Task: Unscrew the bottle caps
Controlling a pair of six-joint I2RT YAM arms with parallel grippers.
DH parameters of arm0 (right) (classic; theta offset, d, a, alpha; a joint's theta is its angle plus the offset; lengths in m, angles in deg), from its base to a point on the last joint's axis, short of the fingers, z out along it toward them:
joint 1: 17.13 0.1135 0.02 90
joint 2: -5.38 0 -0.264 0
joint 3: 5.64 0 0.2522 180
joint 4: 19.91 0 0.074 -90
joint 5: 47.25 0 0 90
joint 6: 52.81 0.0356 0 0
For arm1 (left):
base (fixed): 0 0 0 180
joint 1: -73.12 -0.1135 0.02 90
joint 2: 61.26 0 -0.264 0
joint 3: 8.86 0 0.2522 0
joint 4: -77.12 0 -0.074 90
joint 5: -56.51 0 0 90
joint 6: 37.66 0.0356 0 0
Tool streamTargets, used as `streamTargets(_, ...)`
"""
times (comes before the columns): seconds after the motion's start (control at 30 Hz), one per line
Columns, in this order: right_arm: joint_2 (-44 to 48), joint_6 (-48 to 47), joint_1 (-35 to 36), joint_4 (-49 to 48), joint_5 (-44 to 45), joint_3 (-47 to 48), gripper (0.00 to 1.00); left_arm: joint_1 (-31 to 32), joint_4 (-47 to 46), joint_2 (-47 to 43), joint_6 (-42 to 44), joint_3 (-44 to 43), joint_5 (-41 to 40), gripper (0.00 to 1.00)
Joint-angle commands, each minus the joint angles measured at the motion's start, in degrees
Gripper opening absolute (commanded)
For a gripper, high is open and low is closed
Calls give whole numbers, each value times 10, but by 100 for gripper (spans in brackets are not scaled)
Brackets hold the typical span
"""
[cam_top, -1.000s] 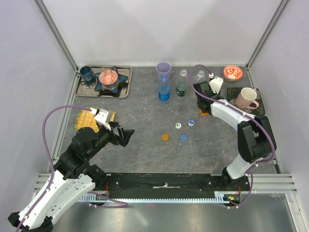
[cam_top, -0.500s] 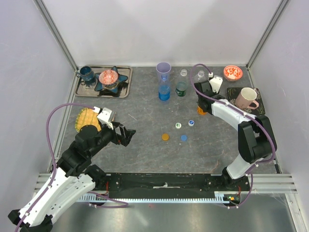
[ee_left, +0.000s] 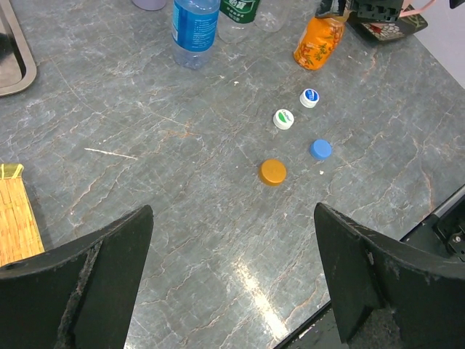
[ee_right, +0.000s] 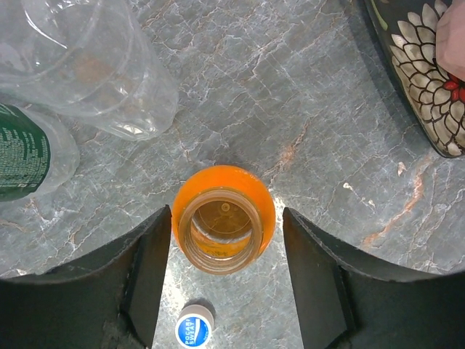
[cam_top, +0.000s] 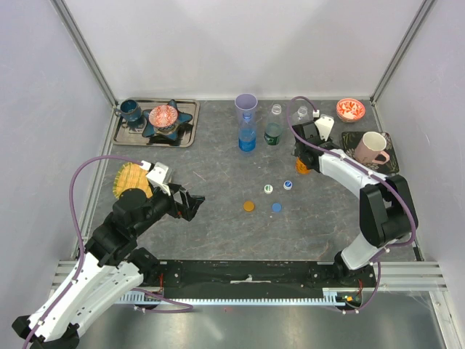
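The orange bottle [ee_right: 224, 225] stands upright on the grey marbled bench [cam_top: 218, 160], long axis vertical, open mouth up. The right claw [ee_right: 225, 218] straddles it, part-open, with a sliver of gap at one finger. The bottle caps [ee_left: 283, 118] lie flat, nearer the arm bases than that bottle. Far left of it, the left claw [ee_left: 232, 211] gapes wide, empty. Pale walls surround the bench.

- Grey table [ee_left: 145, 109], veined white and rust.
- Orange cap [ee_left: 273, 171]; blue cap [ee_left: 320, 149]; white-and-green cap [ee_left: 283, 118]; blue-and-white cap [ee_left: 311, 97].
- Orange bottle [ee_right: 224, 222].
- Clear bottle, blue label [ee_left: 195, 29]; clear bottle, green label [ee_right: 22, 149].
- Pink mug [cam_top: 373, 147], purple cup [cam_top: 245, 103].
- Dark tray [ee_right: 418, 65], white petal pattern with red touches.
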Motion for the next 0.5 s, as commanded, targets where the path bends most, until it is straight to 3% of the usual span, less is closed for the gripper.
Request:
streamTargets(0.0, 31, 3, -1, 7, 0, 15, 70, -2, -15, -6, -12, -8, 10, 97)
streamTargets(0.17, 52, -1, -1, 27, -8, 27, 73, -2, -14, -6, -14, -9, 12, 98)
streamTargets(0.3, 122, -2, 0, 49, -23, 48, 75, -2, -14, -3, -13, -10, 10, 98)
streamTargets(0.47, 210, -31, 6, 52, -112, 59, 78, -2, -12, 18, -31, -11, -13, 99)
